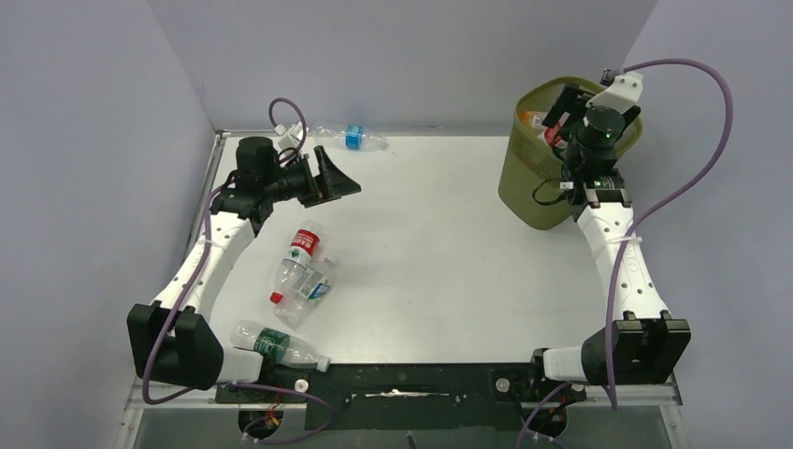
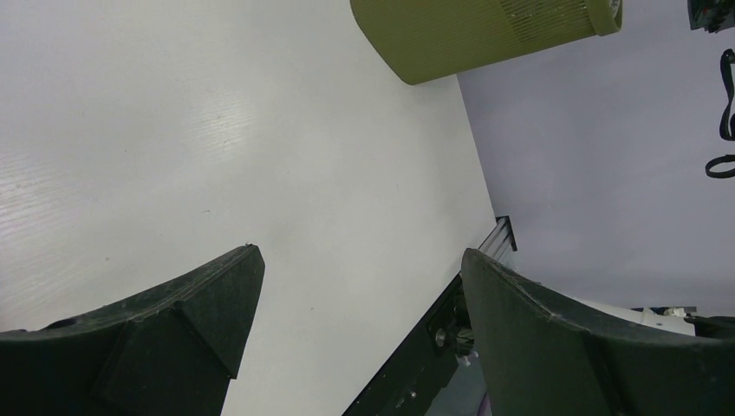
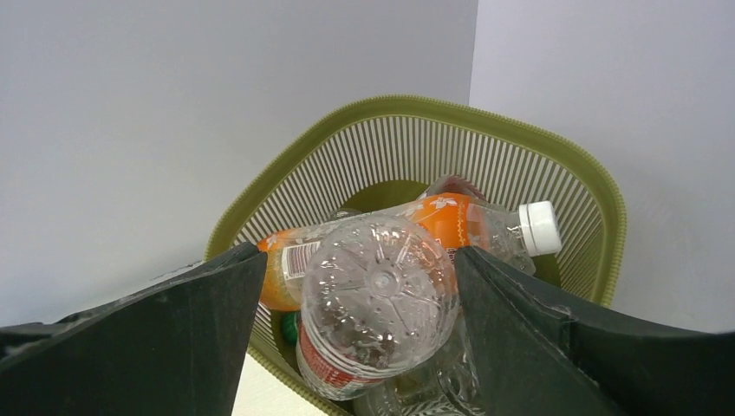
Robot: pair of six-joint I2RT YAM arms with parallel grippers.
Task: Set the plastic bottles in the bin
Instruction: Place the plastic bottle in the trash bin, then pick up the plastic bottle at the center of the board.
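Top view: four plastic bottles (image 1: 304, 245) lie on the tabletop's (image 1: 449, 262) left half, and the right end effector (image 1: 558, 110) hangs over the bin (image 1: 524, 187), its fingers mostly hidden behind the wrist. Left wrist: the left end effector (image 2: 362, 260) gapes empty above bare tabletop. Right wrist: the jaws are spread, with a gap beside the clear bottle (image 3: 377, 295) between them; it covers much of the orange bottle (image 3: 451, 221) in the bin.

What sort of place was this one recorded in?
Probably a robotics lab test cell: a white table enclosed by plain grey walls, with the left arm and right arm bolted along its near edge.
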